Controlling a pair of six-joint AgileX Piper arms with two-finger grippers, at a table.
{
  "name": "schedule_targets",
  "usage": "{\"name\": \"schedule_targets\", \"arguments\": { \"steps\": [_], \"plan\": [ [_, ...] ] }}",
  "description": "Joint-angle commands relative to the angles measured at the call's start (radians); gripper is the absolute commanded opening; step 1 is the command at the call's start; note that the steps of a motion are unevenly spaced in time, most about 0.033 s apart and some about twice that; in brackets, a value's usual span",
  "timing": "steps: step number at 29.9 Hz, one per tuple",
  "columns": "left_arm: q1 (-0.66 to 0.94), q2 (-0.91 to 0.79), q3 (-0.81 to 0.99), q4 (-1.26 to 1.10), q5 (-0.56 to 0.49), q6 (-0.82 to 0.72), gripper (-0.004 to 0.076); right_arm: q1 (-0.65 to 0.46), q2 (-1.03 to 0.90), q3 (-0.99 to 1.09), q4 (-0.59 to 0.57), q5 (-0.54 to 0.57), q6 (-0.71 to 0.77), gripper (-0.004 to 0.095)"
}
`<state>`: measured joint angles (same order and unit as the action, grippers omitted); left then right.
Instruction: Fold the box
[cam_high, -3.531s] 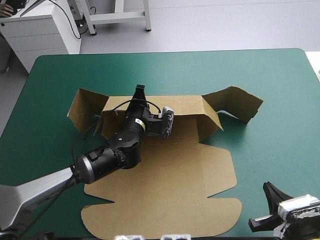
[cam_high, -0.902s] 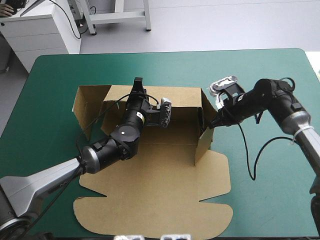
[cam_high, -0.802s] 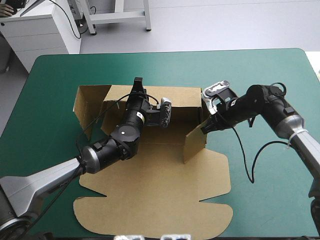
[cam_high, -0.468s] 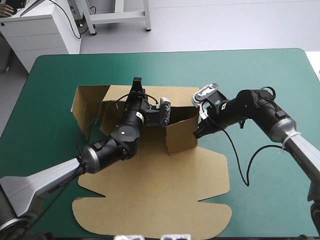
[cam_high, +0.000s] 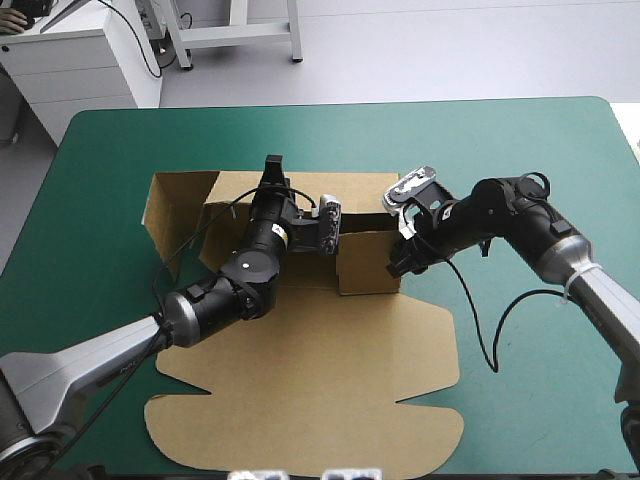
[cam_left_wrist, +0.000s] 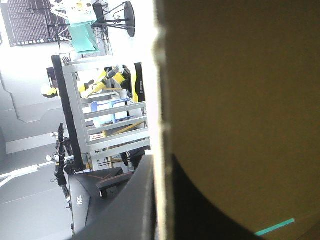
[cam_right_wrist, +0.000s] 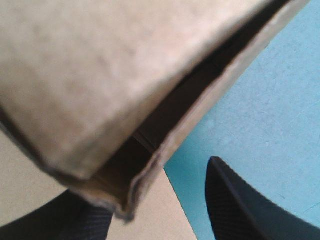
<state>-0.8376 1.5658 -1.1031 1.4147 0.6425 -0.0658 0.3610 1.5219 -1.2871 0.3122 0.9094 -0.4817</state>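
1. The brown box (cam_high: 330, 380) is found at the middle of the teal-green table (cam_high: 500, 140), only partly formed. Its broad lid panel (cam_high: 300, 420) is spread flat toward the near edge.
2. The far wall (cam_high: 350, 190) is raised upright along the side of the box nearest the table's far edge.
3. The left gripper (cam_high: 275, 170) is set over the top edge of the far wall, toward its left end. In the left wrist view the pale edge of the board is seen running between the two black fingers (cam_left_wrist: 125, 210), so this gripper is clamped on the box.
4. The left-end flap (cam_high: 170, 215) is stood up beside the left arm and angled toward the near side.
5. The right-end flap (cam_high: 368, 265) is turned inward and stands in front of the far wall, its face toward the near edge.
6. The right gripper (cam_high: 397, 262) is placed against the right edge of that flap.
7. In the right wrist view this gripper's fingers (cam_right_wrist: 240, 205) are held well apart. A corner of doubled board is seen between them, covering part of one finger, while bare teal-green cover lies beside the other.
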Motion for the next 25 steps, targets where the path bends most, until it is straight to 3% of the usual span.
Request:
{"name": "schedule_targets", "arguments": {
  "steps": [1, 7, 12, 16, 21, 25],
  "plan": [
    [0.005, -0.039, -0.024, -0.028, 0.031, 0.034, -0.0008, 0.001, -0.041, -0.026, 0.026, -0.086, 0.025, 0.0494],
    [0.005, -0.039, -0.024, -0.122, 0.031, 0.175, -0.0008, 0.037, -0.041, 0.025, 0.064, -0.163, 0.029, 0.0462],
    [0.005, -0.039, -0.024, -0.186, 0.026, 0.250, -0.0008, 0.135, -0.041, 0.059, 0.037, -0.328, 0.033, 0.0438],
    [0.005, -0.039, -0.024, -0.189, 0.032, 0.256, -0.0008, 0.159, -0.041, 0.080, -0.050, -0.401, 0.128, 0.0438],
    [0.005, -0.039, -0.024, -0.286, 0.034, 0.360, -0.0008, 0.159, -0.034, 0.102, -0.237, -0.436, 0.374, 0.0426],
    [0.005, -0.039, -0.024, -0.295, 0.035, 0.360, -0.0008, 0.159, -0.034, 0.153, -0.269, -0.553, 0.422, 0.0414]
  ]
}}
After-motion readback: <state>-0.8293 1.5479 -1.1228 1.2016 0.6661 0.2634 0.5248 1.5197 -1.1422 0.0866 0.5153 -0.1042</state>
